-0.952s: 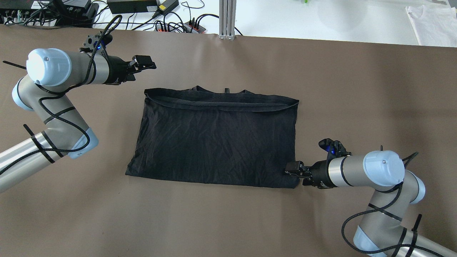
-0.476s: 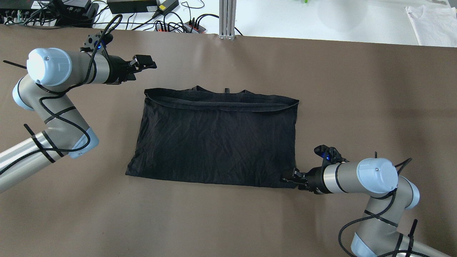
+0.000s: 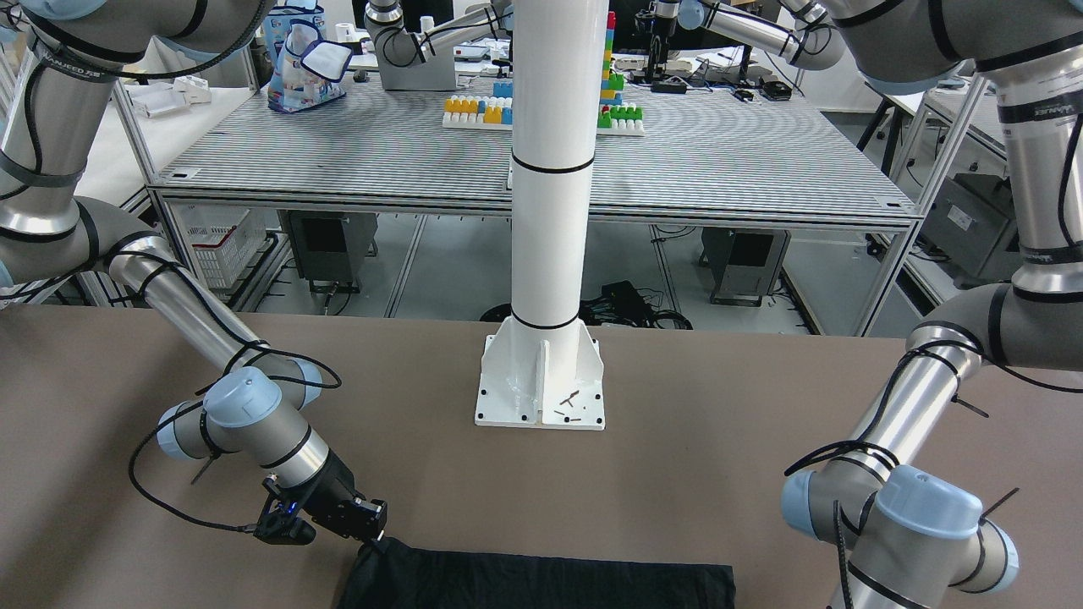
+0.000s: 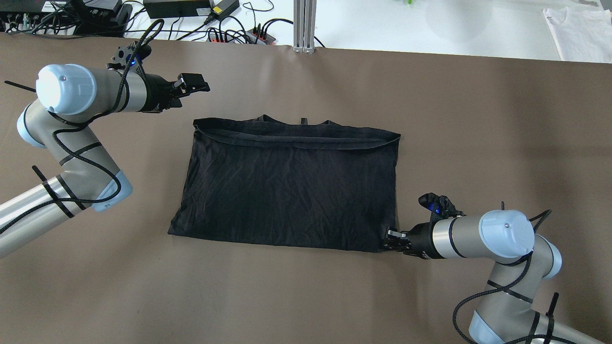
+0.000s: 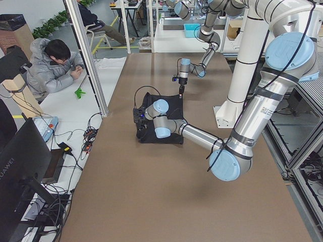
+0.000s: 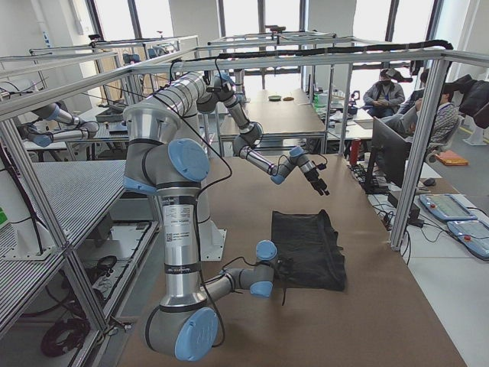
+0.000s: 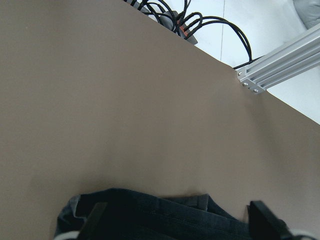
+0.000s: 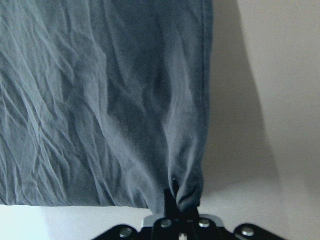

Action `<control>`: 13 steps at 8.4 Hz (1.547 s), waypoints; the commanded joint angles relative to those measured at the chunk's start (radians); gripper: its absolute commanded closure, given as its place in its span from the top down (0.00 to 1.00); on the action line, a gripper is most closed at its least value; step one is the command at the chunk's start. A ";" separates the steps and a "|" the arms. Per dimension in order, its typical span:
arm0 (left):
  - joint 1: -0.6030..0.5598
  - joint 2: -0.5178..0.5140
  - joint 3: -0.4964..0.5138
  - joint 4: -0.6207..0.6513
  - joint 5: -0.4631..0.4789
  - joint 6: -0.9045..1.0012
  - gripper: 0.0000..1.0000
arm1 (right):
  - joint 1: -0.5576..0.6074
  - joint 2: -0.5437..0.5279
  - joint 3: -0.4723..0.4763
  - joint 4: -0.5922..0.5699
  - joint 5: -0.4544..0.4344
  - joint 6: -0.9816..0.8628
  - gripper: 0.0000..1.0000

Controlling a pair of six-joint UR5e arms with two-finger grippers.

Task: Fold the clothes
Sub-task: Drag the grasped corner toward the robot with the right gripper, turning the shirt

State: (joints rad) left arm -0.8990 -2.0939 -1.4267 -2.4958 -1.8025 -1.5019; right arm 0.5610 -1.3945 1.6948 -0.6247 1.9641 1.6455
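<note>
Clothes lie flat — right gripper clamped on their near right corner, left gripper spread apart, hovering just off the far left corner.

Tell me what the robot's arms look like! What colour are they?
The left arm and right arm are round silver-grey tubes with pale blue caps at the joints. Black braided cables loop along them, tied on with black straps. The left gripper and right gripper are small, black and two-fingered.
</note>
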 commanded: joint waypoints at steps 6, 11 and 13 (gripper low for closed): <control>-0.001 0.000 0.000 0.000 0.003 0.023 1.00 | -0.177 -0.081 0.222 0.008 0.173 0.058 0.00; -0.006 -0.002 0.008 0.000 0.000 0.063 1.00 | -0.296 -0.026 0.250 0.011 0.150 0.099 0.95; -0.003 -0.003 0.009 0.002 0.000 0.063 1.00 | -0.225 -0.038 0.252 0.011 0.157 0.097 0.95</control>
State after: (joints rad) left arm -0.9041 -2.0953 -1.4196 -2.4951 -1.8020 -1.4392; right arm 0.2849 -1.4270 1.9441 -0.6138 2.1161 1.7452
